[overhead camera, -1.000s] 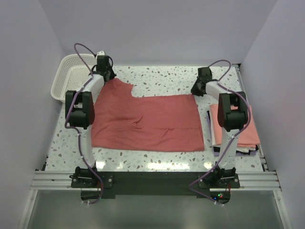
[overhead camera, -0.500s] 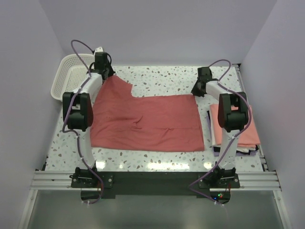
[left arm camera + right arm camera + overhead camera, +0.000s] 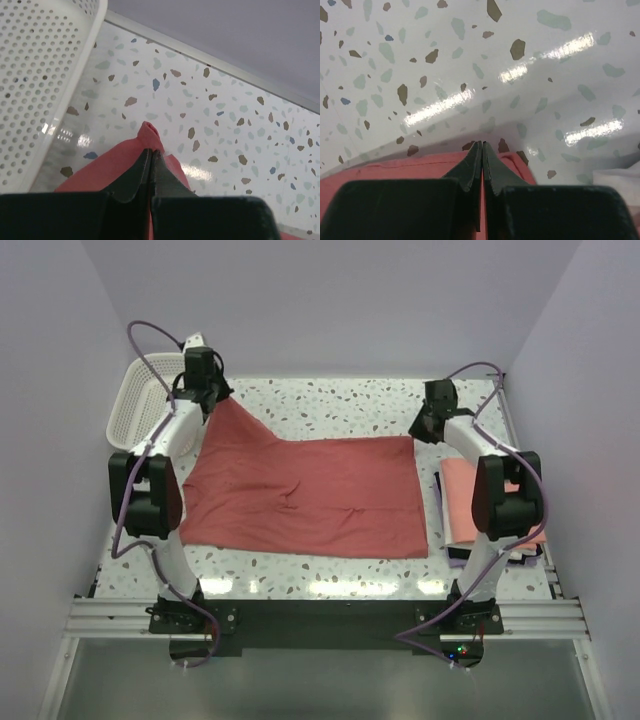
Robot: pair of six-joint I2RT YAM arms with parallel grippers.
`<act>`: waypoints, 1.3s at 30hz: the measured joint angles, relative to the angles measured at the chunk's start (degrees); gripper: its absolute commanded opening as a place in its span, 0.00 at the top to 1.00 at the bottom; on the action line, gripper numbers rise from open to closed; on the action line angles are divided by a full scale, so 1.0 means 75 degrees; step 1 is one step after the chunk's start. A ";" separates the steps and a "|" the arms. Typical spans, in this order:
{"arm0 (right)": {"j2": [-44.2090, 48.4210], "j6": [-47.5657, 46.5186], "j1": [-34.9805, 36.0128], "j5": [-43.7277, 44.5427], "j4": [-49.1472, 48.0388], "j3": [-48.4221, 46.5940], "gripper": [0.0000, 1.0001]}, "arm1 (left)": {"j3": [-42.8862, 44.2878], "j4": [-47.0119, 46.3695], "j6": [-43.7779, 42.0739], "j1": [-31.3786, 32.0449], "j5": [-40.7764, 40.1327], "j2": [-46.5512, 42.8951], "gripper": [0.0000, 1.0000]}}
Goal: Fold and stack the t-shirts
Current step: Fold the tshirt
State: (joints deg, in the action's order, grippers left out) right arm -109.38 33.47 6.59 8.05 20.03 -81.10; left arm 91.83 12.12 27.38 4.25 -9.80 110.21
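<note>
Lilac walls close in a white bench point(image 3: 330, 405) speckled with brown, grey and blue chips. At its far left corner a white lattice basket point(image 3: 140, 400) stands tilted against the wall.

Just right of the basket, the left pincer point(image 3: 222, 398) is clamped tight on the far left corner of the dusty red t-shirt point(image 3: 310, 500). It holds that corner up off the bench, so the cloth rises there to a peak. In the left wrist view a small nub of red cloth point(image 3: 150, 132) pokes out past the closed fingertips point(image 3: 142, 167), with the basket wall point(image 3: 45, 75) close on the left.

The rest of the dusty red t-shirt lies spread flat across the middle of the bench, with a few soft creases near its centre and its near edge running straight.

At the shirt's far right corner the right pincer point(image 3: 416, 432) is down low, its jaws pressed together on the cloth. The right wrist view shows red fabric point(image 3: 395, 167) on both sides of the shut tips.

Further right, apart from the spread shirt, a salmon t-shirt point(image 3: 456, 502) lies folded near the bench's right edge, partly hidden by the right arm.
</note>
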 measured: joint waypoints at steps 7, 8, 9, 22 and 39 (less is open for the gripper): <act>0.0641 0.0087 0.0000 -0.0015 0.0015 0.1000 1.00 | -0.1475 0.0175 0.0350 -0.0003 -0.0073 -0.1329 1.00; 0.0772 0.0108 0.0000 -0.0017 0.0003 0.1163 1.00 | -0.1725 0.0163 0.0431 -0.0006 -0.0079 -0.1562 1.00; 0.0935 0.0125 0.0000 -0.0020 0.0009 0.1352 1.00 | -0.1973 0.0184 0.0484 -0.0006 -0.0082 -0.1801 1.00; 0.2757 0.0233 0.0000 -0.0341 -0.0204 0.3147 1.00 | -0.3987 0.0775 0.0822 -0.0015 -0.0137 -0.4127 1.00; 0.3678 0.0134 -0.0003 -0.0408 -0.0204 0.4223 1.00 | -0.4587 0.1848 0.0519 -0.0510 -0.0102 -0.6088 1.00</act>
State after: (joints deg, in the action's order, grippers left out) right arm -81.80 34.48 6.57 4.99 18.50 -49.43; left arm 57.43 25.98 31.27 0.43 -10.57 64.55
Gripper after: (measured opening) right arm 0.008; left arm 0.018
